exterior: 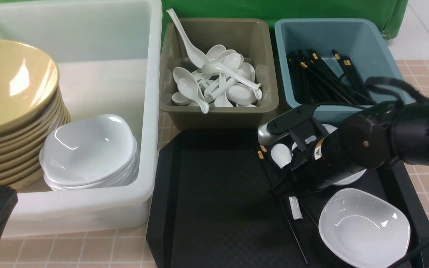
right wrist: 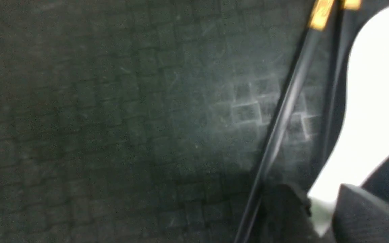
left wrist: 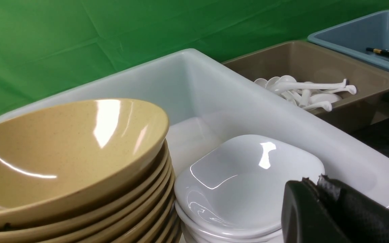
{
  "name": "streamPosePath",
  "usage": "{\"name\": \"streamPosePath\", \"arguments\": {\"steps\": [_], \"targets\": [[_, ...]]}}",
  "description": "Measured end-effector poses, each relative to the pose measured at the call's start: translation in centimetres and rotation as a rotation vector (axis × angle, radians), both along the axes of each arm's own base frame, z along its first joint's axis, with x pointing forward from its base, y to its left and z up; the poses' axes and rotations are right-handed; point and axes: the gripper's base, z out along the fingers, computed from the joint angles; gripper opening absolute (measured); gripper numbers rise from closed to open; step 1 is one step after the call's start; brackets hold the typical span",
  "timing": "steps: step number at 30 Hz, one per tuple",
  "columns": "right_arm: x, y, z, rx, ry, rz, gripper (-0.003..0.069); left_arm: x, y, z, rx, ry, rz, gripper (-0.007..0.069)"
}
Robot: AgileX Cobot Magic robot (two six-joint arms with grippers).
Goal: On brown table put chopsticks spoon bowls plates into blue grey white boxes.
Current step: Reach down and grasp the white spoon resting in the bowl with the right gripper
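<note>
1. The step in hand looks like the pickup of the glossy white ceramic soup spoon (exterior: 281,155). It lies on the black textured octagonal tray (exterior: 214,193), in its right half, just beside thin black gold-banded chopsticks (right wrist: 282,114).
2. The right gripper (right wrist: 319,216) is low over the tray. Its pads stand apart with the spoon's white handle between them. I cannot tell whether they pinch it yet.
3. The left gripper (left wrist: 317,180) hangs well to the left of the tray, jaws together and empty.
4. The next move calls for a firm pinch on the slick handle without catching the chopsticks. The spoon belongs in the olive-grey plastic tub (exterior: 218,111) past the tray's far edge, where other spoons lie.
</note>
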Motion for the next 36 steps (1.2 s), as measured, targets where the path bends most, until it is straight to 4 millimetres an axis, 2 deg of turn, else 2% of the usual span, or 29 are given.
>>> {"name": "streamPosePath", "arguments": {"steps": [3,6,11,12,16,18,20,23,28,31,36], "targets": [[0.2,0.1,-0.5,0.001,-0.001,-0.004,0.0287,0.0,0.0,0.0,0.000,0.000,0.000,0.0007],[0.3,0.2,-0.6,0.004,-0.007,-0.005,0.0262,0.0,0.0,0.0,0.000,0.000,0.000,0.0007],[0.7,0.3,-0.7,0.028,-0.036,-0.020,0.0144,0.0,0.0,0.0,0.000,0.000,0.000,0.0007],[0.7,0.4,-0.7,0.029,-0.038,-0.020,0.0144,0.0,0.0,0.0,0.000,0.000,0.000,0.0007],[0.7,0.4,-0.6,0.032,-0.043,-0.022,0.0053,0.0,0.0,0.0,0.000,0.000,0.000,0.0007],[0.7,0.4,-0.5,0.036,-0.045,-0.024,0.0037,0.0,0.0,0.0,-0.001,0.000,0.000,0.0007],[0.6,0.3,-0.1,0.038,-0.046,-0.024,0.0035,0.0,0.0,0.0,-0.002,0.000,0.000,0.0007],[0.3,0.2,1.5,0.059,-0.079,-0.024,0.0035,0.0,0.0,0.0,-0.002,0.000,0.000,0.0007],[-0.4,-0.3,5.1,0.116,-0.167,-0.029,0.0035,0.0,0.0,0.0,-0.002,0.000,0.000,0.0007],[-0.4,-0.3,5.2,0.121,-0.171,-0.033,0.0035,0.0,0.0,0.0,-0.002,0.000,0.000,0.0007],[0.4,0.2,2.8,0.104,-0.131,-0.047,0.0067,0.0,0.0,0.0,-0.002,0.000,0.000,0.0007]]}}
